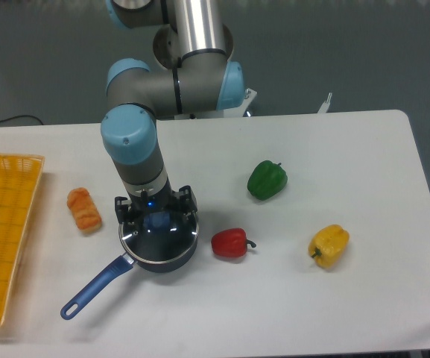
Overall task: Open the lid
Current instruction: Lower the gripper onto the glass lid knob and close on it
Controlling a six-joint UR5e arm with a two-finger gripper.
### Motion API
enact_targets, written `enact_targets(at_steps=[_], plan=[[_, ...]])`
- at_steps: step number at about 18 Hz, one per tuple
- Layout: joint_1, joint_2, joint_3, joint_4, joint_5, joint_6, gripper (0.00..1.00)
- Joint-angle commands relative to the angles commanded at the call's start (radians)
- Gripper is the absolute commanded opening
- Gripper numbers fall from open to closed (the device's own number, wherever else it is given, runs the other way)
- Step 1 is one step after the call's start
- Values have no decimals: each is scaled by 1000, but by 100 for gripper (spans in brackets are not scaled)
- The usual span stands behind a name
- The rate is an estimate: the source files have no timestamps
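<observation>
The clear glass lid [164,237] with a thin metal rim lies flat on the dark saucepan [160,256], whose blue handle [95,286] points to the front left. The lid's blue knob [156,221] shows at its centre. My gripper [155,218] hangs straight above the pan, its open fingers still above the knob. The fingers are in view, and they are not pressed on the knob.
A red pepper [231,243] lies just right of the pan, a green pepper [267,180] behind it, a yellow pepper [329,245] farther right. An orange food item [84,208] sits left of the pan. A yellow basket [2,231] stands at the left edge.
</observation>
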State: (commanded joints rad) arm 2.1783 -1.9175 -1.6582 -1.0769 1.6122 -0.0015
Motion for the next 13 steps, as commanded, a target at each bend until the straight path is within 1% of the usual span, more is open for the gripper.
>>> enact_targets(at_steps=[4, 9, 13], plan=[[-6, -8, -9, 0, 0, 2, 100], [-6, -9, -20, 0, 0, 5, 97], [-6, -8, -26, -3, -2, 14, 90]])
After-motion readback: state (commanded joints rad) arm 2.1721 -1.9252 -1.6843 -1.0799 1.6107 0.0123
